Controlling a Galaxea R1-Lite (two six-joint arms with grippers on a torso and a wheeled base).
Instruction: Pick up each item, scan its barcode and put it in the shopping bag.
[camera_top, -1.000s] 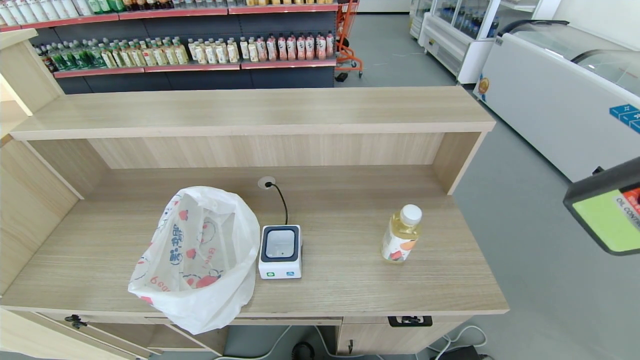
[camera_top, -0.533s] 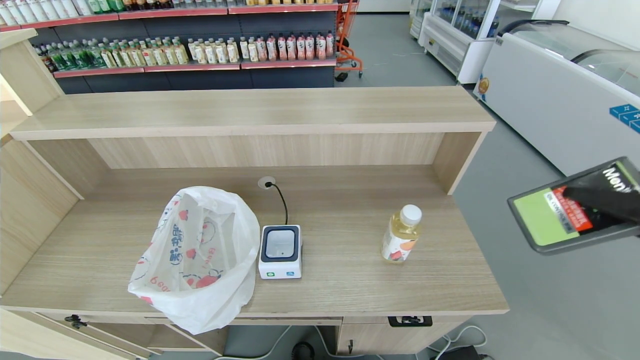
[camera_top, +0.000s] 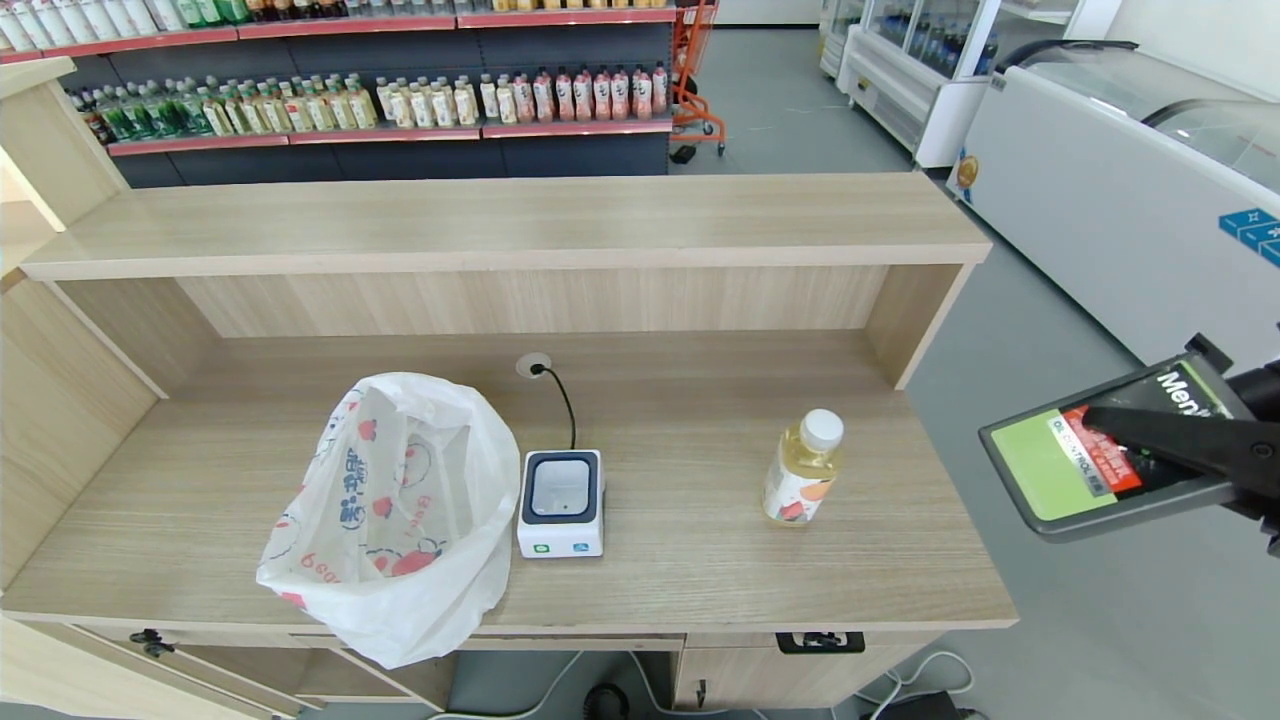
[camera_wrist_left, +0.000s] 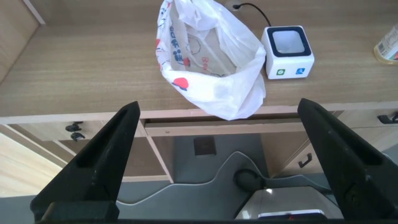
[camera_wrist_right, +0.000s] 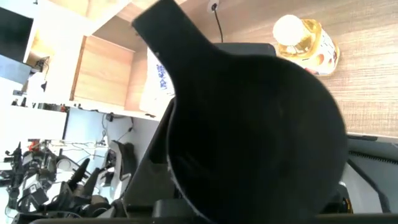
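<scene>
Right gripper (camera_top: 1112, 440) has come further in from the right edge of the head frame with its load, now lower and more leftward. It's clamped on a flat dark grey pack (camera_top: 1050, 472) with a green and red label, held off the right end of the counter (camera_top: 700, 570), mid-right of frame. Left gripper (camera_wrist_left: 219, 111) has its fingers spread apart, nothing between. Drink bottle (camera_top: 803, 467) with a white cap stands upright, right of centre. Barcode scanner (camera_top: 561, 502) sits at centre, white shopping bag (camera_top: 400, 510) just beside it on the left, mouth open.
</scene>
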